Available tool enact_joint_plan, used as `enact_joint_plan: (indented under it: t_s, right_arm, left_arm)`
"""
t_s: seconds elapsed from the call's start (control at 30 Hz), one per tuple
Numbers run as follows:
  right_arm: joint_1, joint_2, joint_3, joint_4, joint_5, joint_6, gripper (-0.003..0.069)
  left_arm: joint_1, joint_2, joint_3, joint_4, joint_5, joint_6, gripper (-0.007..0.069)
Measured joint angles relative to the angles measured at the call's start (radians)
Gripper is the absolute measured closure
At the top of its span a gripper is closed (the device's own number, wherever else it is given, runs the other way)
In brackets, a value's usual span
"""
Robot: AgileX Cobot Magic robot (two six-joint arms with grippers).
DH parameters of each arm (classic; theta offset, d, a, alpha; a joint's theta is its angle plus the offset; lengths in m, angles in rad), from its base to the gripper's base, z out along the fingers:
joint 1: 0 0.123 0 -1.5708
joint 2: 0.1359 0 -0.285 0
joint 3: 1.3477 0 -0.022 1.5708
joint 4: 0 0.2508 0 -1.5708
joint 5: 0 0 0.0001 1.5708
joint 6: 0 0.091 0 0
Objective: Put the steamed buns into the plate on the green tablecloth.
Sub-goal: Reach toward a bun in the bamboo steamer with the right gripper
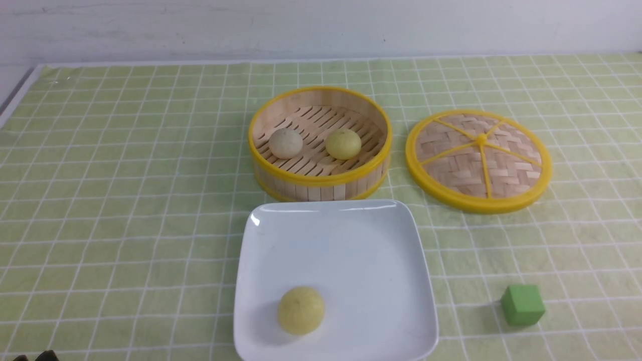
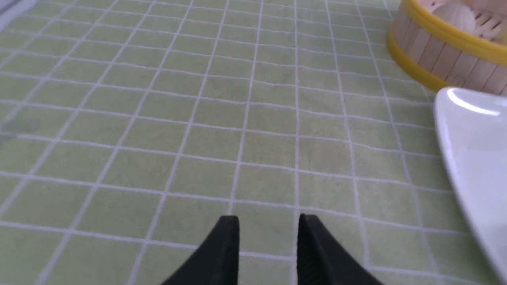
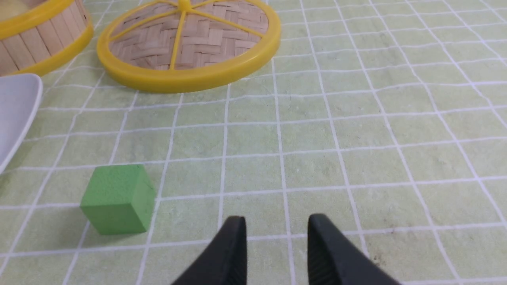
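Left gripper [image 2: 268,222] and right gripper [image 3: 277,222] are both partly open, holding nothing, low over the tablecloth [image 1: 125,225]. Green cube [image 3: 119,198] is near my right one. One yellow bun [image 1: 301,310] sits in the plate [image 1: 361,250]. Behind it, the grey bun [image 1: 286,143] and second yellow bun [image 1: 343,144] are in the steamer [image 1: 321,180], with the lid [image 1: 479,160] lying to its right.
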Motion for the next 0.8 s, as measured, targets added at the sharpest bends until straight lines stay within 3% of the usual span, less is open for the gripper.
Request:
enact_joint_plan:
  t_s: [0.1, 0.13, 0.17, 0.27, 0.3, 0.33, 0.47, 0.53, 0.7, 0.8]
  right_arm:
    - [0.000, 0.000, 0.000, -0.004, -0.005, -0.001, 0.0419]
    - [0.000, 0.000, 0.000, -0.004, -0.006, -0.001, 0.0419]
    - [0.000, 0.000, 0.003, 0.008, -0.016, 0.009, 0.0419]
    - [0.000, 0.000, 0.008, 0.168, -0.049, 0.126, 0.0419]
    - [0.000, 0.000, 0.008, 0.168, -0.051, 0.138, 0.0419]
    - [0.000, 0.000, 0.008, 0.303, -0.062, 0.242, 0.0419]
    - [0.000, 0.000, 0.008, 0.503, -0.065, 0.378, 0.0419]
    - [0.000, 0.000, 0.008, 0.541, -0.070, 0.396, 0.0419]
    - [0.000, 0.000, 0.008, 0.558, -0.112, 0.402, 0.0419]
    - [0.000, 0.000, 0.008, 0.563, -0.118, 0.402, 0.0419]
  left_arm:
    - [0.000, 0.000, 0.000, -0.170, -0.002, -0.155, 0.0384]
    - [0.000, 0.000, 0.000, -0.182, -0.002, -0.155, 0.0384]
    - [0.000, 0.000, 0.004, -0.290, -0.001, -0.264, 0.0384]
    - [0.000, 0.000, 0.006, -0.415, -0.002, -0.387, 0.0384]
    - [0.000, 0.000, 0.006, -0.426, -0.002, -0.393, 0.0384]
    - [0.000, 0.000, 0.006, -0.453, -0.007, -0.435, 0.0384]
    - [0.000, 0.000, 0.006, -0.467, -0.027, -0.459, 0.0384]
    - [0.000, 0.000, 0.006, -0.476, -0.049, -0.460, 0.0391]
    - [0.000, 0.000, 0.006, -0.553, -0.096, -0.460, 0.0433]
    - [0.000, 0.000, 0.006, -0.592, -0.099, -0.424, 0.0518]
